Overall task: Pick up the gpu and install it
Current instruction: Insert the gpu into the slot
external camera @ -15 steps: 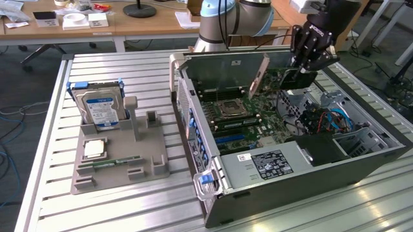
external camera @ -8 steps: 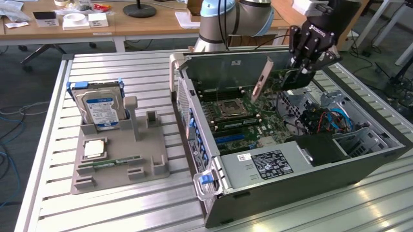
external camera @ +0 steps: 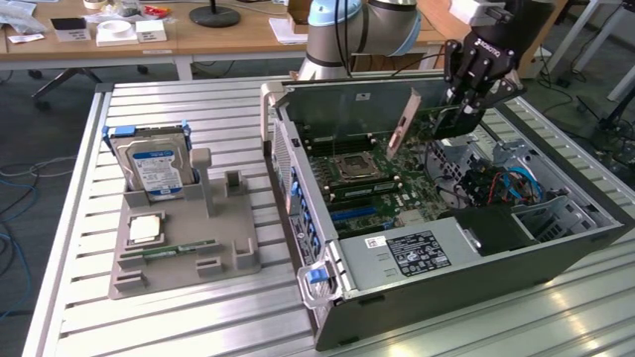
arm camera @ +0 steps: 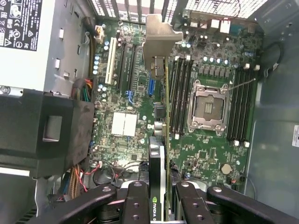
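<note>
My gripper (external camera: pixel 453 123) hangs over the open computer case (external camera: pixel 447 282), shut on the gpu (external camera: pixel 424 111). The card is held on edge above the motherboard (external camera: pixel 362 186), with its metal end bracket (external camera: pixel 401 137) pointing toward the case's back wall. In the wrist view the gpu (arm camera: pixel 157 154) runs edge-on away from my gripper (arm camera: pixel 161 198). Its black cooler sits between the fingers (arm camera: pixel 135 205), and its silvery bracket (arm camera: pixel 159 39) is at the far end. The card hovers over the motherboard (arm camera: pixel 201 149), between the expansion slots (arm camera: pixel 127 65) and the memory slots (arm camera: pixel 181 93).
On the slatted table, at the exterior view's left, a grey holder (external camera: pixel 233 227) carries a blue-labelled hard drive (external camera: pixel 154 163), a processor chip (external camera: pixel 146 229) and a green memory stick (external camera: pixel 178 249). Inside the case are the power supply (external camera: pixel 417 249), a black duct (arm camera: pixel 46 130) and loose cables (external camera: pixel 511 186).
</note>
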### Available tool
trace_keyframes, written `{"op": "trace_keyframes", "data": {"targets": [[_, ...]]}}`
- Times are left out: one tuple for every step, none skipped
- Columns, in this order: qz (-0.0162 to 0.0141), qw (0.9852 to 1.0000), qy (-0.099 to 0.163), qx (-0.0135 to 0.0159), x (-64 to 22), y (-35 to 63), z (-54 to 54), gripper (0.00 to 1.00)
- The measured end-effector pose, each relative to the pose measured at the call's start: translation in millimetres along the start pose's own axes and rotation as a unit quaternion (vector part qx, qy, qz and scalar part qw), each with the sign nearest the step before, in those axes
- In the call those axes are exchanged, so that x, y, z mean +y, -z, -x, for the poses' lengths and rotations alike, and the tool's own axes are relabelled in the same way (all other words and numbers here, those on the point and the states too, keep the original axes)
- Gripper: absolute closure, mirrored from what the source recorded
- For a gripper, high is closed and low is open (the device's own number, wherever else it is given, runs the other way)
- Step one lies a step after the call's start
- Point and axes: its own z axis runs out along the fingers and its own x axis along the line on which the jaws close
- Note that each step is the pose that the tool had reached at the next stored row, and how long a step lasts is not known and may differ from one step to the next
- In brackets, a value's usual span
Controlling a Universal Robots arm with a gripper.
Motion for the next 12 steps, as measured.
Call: {"op": "trace_keyframes", "data": {"targets": [[-0.0033, 1.0, 0.0, 0.0004, 0.9, -0.3, 0.1, 0.73], [-0.0069, 1.0, 0.0, 0.0008, 1.9, -0.5, 0.1, 0.73], [-0.0102, 0.9999, -0.001, 0.0011, 2.7, -0.9, 0.2, 0.73], [-0.012, 0.9999, -0.003, 0.0012, 2.9, -1.2, 0.2, 0.73], [-0.0122, 0.9999, -0.008, 0.001, 2.9, -1.6, 0.3, 0.73], [-0.0124, 0.9998, -0.016, 0.0008, 2.8, -1.8, 0.2, 0.73], [-0.0126, 0.9996, -0.025, 0.0004, 2.8, -2.2, 0.2, 0.73], [-0.0127, 0.9993, -0.034, 0.0, 2.8, -2.6, 0.2, 0.73], [-0.0129, 0.999, -0.043, -0.0003, 2.8, -2.9, 0.2, 0.73], [-0.0131, 0.9986, -0.051, -0.0007, 2.8, -3.4, 0.2, 0.73], [-0.0133, 0.9981, -0.06, -0.001, 2.8, -3.7, 0.2, 0.73], [-0.0134, 0.9978, -0.064, -0.0011, 3.4, -3.8, 0.2, 0.73]]}}
